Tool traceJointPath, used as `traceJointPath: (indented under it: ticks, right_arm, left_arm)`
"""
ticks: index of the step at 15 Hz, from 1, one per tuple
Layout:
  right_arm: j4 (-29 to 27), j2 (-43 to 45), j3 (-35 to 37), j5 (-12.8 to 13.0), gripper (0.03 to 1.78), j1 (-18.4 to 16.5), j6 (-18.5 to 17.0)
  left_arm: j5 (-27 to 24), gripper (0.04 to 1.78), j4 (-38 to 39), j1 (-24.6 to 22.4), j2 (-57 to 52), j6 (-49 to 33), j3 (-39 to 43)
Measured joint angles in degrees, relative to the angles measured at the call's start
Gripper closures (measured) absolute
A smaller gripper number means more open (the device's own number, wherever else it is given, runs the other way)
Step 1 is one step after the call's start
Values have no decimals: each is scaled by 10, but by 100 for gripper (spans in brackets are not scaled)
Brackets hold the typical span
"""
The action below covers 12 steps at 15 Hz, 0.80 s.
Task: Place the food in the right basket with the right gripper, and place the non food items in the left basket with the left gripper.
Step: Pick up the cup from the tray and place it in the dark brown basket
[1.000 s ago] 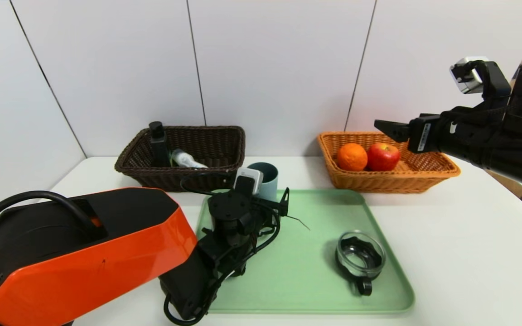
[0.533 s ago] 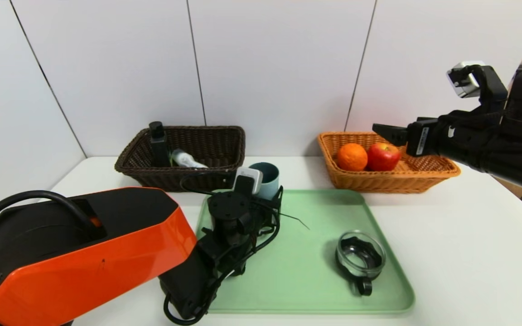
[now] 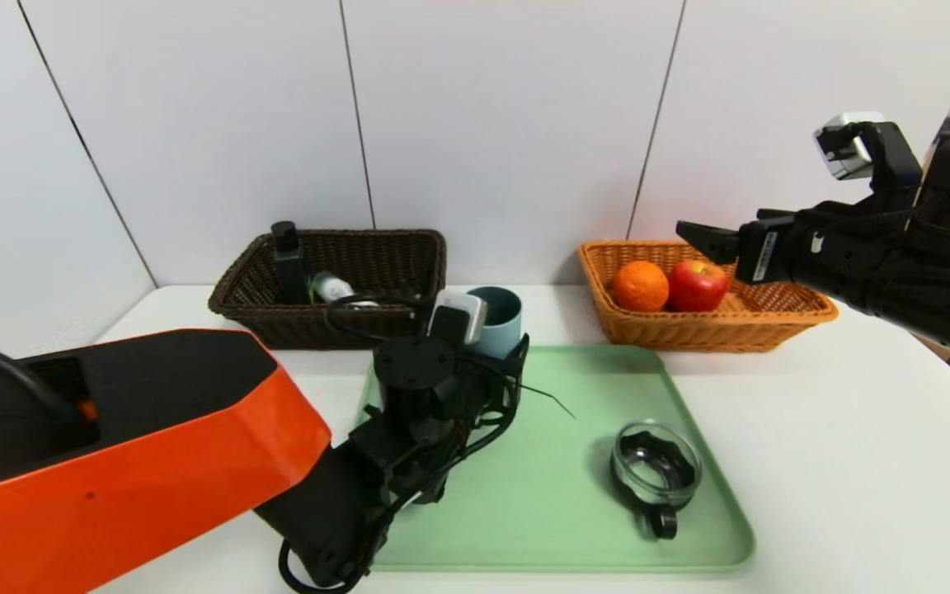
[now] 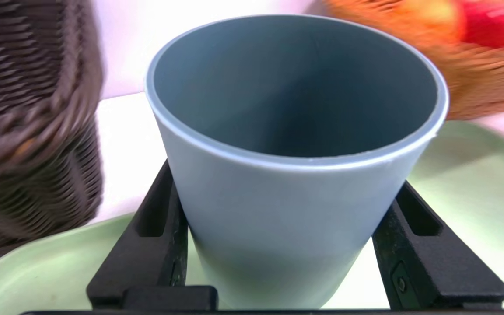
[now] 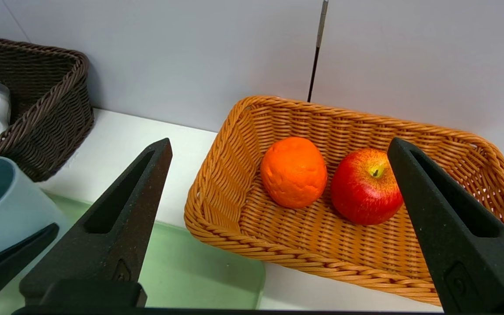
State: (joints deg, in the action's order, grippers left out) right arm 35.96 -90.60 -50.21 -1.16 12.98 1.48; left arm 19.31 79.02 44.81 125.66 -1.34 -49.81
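My left gripper (image 3: 496,351) is shut on a blue-grey cup (image 3: 498,318) and holds it just above the far left corner of the green tray (image 3: 557,495). The left wrist view shows both fingers (image 4: 147,245) pressed against the cup (image 4: 287,175) low on its sides. The dark brown left basket (image 3: 335,285) behind holds a black bottle (image 3: 287,260) and a white tube (image 3: 331,287). My right gripper (image 3: 710,241) is open and empty, raised beside the orange right basket (image 3: 772,322), which holds an orange (image 3: 640,285) and a red apple (image 3: 697,285).
A clear glass cup with a black handle (image 3: 656,472) lies on the tray's right side. The baskets stand against the white back wall. My orange left arm (image 3: 112,454) fills the front left of the table.
My left gripper has lifted the cup slightly off the tray and shifted it a little right. The left arm's shoulder has moved left. The right gripper has barely moved.
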Motion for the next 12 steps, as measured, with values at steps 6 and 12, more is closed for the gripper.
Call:
traceJointPath:
  ticks: [6,12]
  right_arm:
    - [0,-1,0,0,11,0,0]
    - [-52,0,-20,6,11,-11,3]
  left_arm:
    - [-13,68,-241,11,-159,-53,-97]
    - [-26,68,-520,-115,-238,-55,-257]
